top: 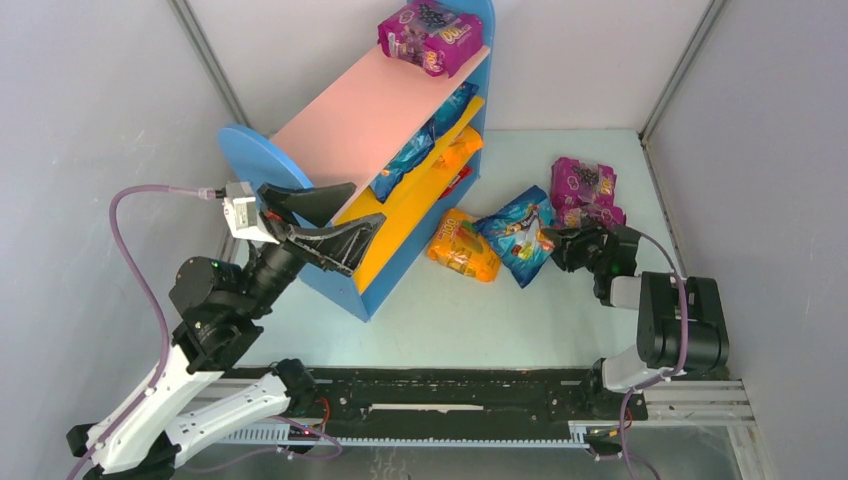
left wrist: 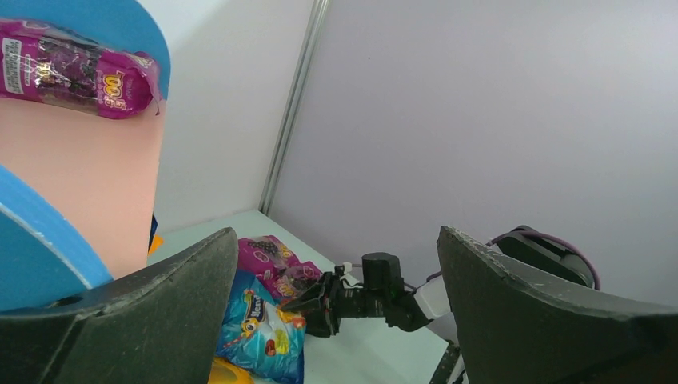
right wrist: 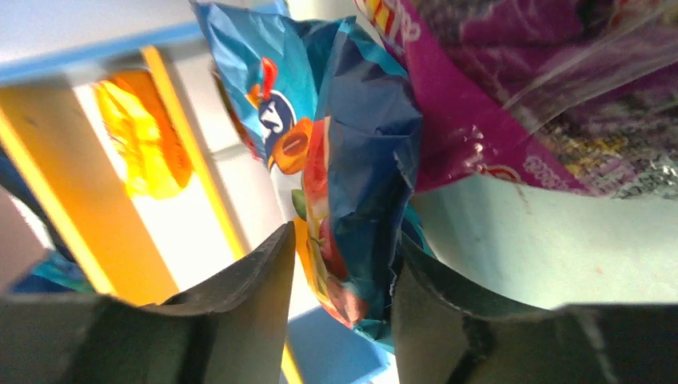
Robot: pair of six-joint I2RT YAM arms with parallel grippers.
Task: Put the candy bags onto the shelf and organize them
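Because the blue bag [top: 515, 235] belongs on the shelf [top: 370, 120], I note right gripper [top: 552, 246] half open at it, left gripper [top: 366, 206] wide open, empty.

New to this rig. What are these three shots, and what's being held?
Two robot arms, each ending in a two-finger gripper, are bolted at the near edge of a table. The overhead view looks down on both. The other two pictures come from cameras on the wrists, so the dark shapes at their bottom are that arm's own fingers. The shelf stands before the left arm, one purple bag on top, other bags on a lower board. On the table lie an orange bag, a blue bag and loose purple bags. The left gripper is open and empty; the right gripper is half open at the blue bag's edge.
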